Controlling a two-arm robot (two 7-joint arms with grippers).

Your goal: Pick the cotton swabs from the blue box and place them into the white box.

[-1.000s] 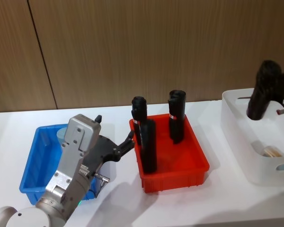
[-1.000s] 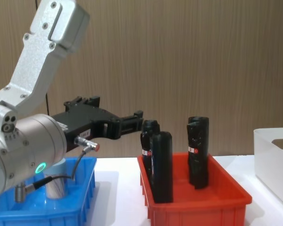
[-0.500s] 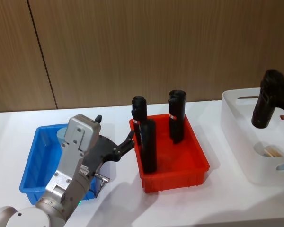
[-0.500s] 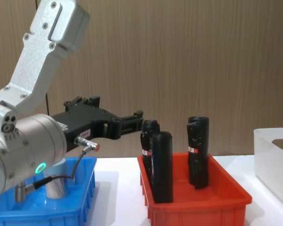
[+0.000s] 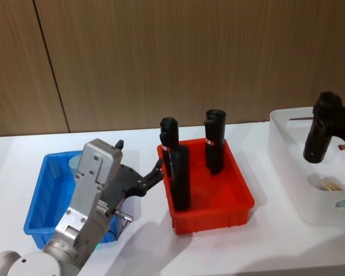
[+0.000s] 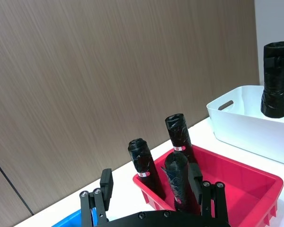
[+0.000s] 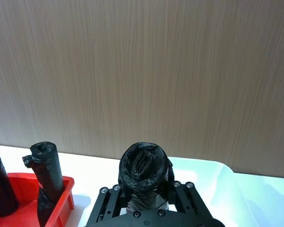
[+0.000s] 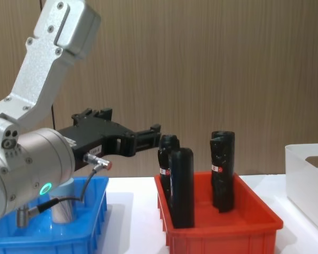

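Left gripper (image 5: pixel 155 171) lower left of head view, over the blue box's (image 5: pixel 40 195) right edge, fingers apart, empty. Cotton swabs (image 8: pixel 63 203) jar stands in blue box. Red bin (image 5: pixel 241 198) centre. Right gripper (image 5: pixel 317 146) at right, fingers clamped on black cylinder (image 7: pixel 144 177) above white box (image 5: pixel 290 172).

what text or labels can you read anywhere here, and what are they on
No text reads clearly.
Black cylinders in the red bin: small red-and-white label bands, print too small to read.
Left claw: a small pale sticker on its black body, too blurred to read.
Blue box, white box: no visible markings.
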